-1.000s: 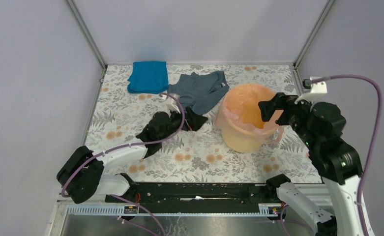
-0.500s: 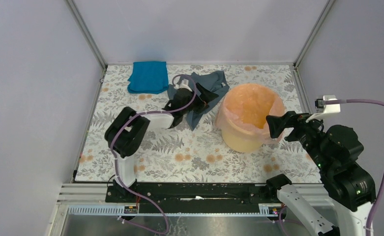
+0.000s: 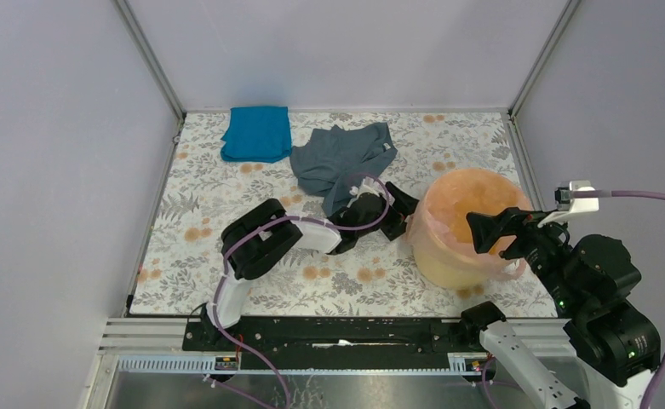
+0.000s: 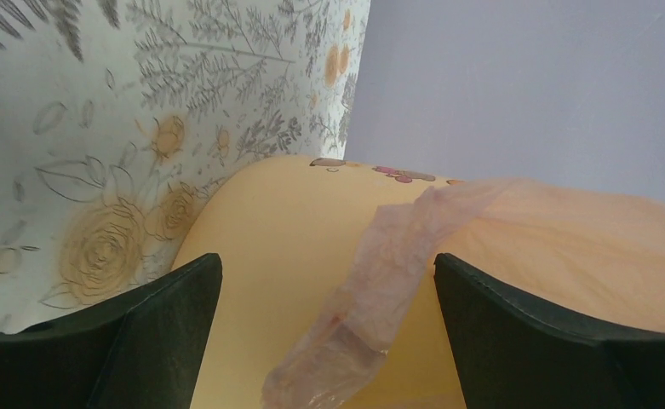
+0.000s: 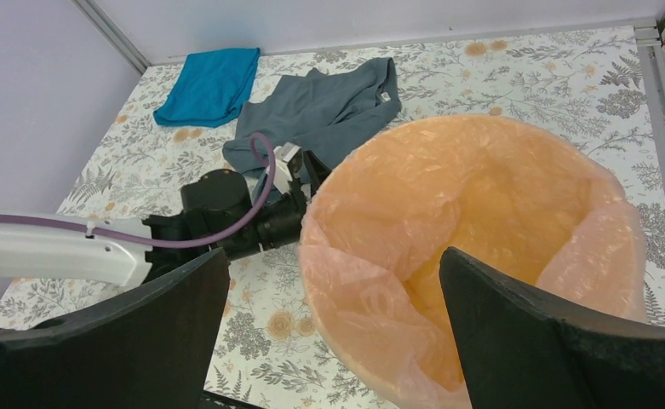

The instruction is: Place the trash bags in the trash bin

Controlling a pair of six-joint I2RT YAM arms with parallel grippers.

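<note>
The yellow-orange trash bin stands at the right of the table. The pale-pink trash bag lines its inside and drapes over the rim. My left gripper is open and low against the bin's left wall. In the left wrist view a strip of the bag hangs down the bin wall between the fingers of the left gripper, not gripped. My right gripper is open above the bin's near rim. In the right wrist view the right gripper is empty, with the bag below it.
A grey-blue garment lies behind the left gripper and a bright blue folded cloth at the far left. Both show in the right wrist view, the garment and the cloth. The enclosure's right wall is close to the bin.
The bin has shifted to the right and nearer. My left arm swung from the garment to the bin's left wall. My right gripper drew back over the near rim.
</note>
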